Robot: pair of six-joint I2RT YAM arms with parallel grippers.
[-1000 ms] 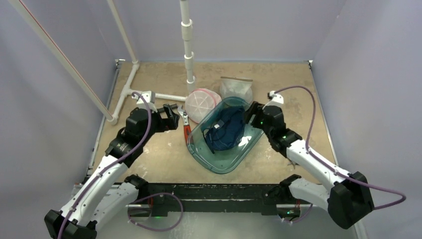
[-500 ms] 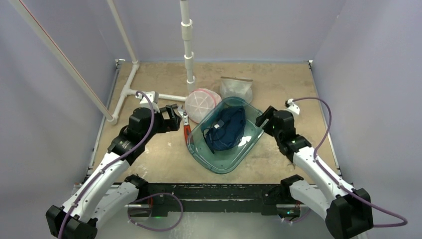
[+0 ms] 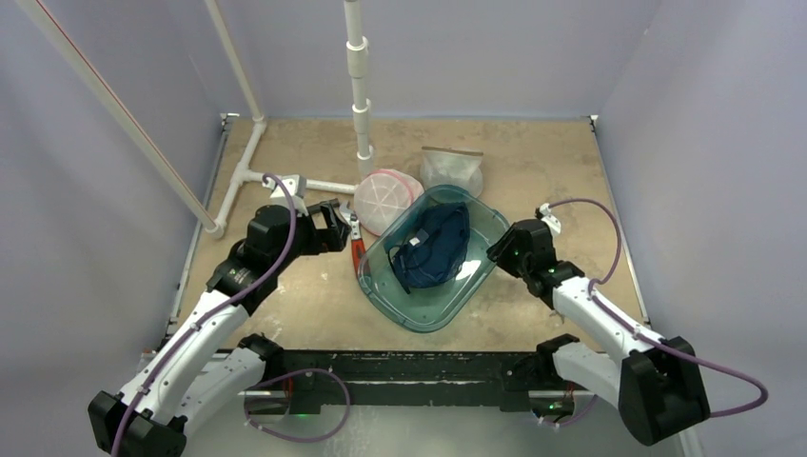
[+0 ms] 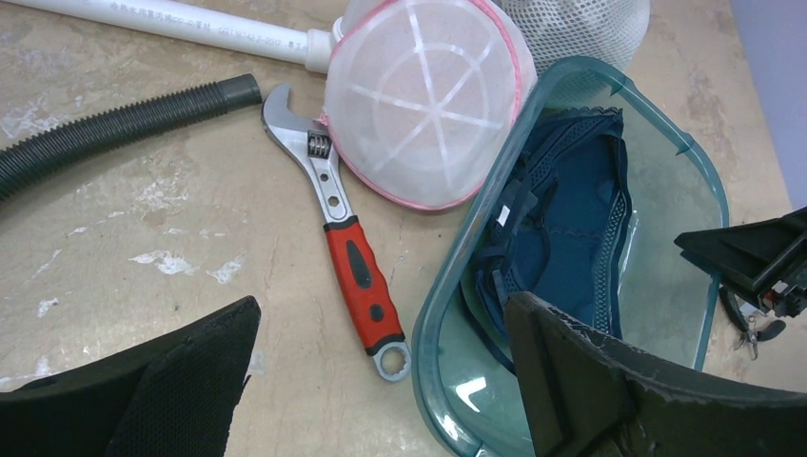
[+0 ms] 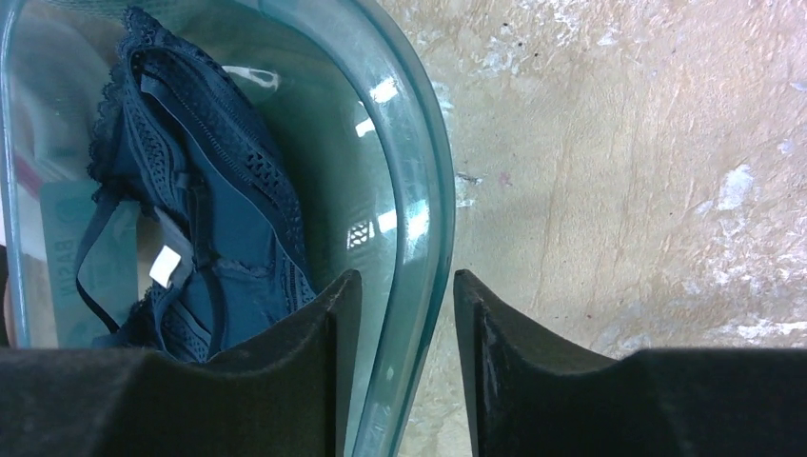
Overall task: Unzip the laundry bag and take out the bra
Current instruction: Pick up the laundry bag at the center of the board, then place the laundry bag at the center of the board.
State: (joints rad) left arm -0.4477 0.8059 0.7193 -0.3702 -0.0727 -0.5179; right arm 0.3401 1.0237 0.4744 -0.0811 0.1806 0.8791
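Observation:
The dark blue bra lies crumpled inside a clear teal tub. The round white mesh laundry bag with pink trim rests against the tub's far left corner. My left gripper hangs wide open and empty over the wrench and the tub's left rim. My right gripper is at the tub's right rim, jaws partly apart. The rim shows in the gap between them; I cannot tell whether they touch it.
A red-handled wrench lies left of the tub. A second white mesh bag sits behind the tub. A black ribbed hose and a white pipe frame stand at the back left.
My right arm has come down to the tub's right rim, and its jaws have narrowed. The left arm has barely moved.

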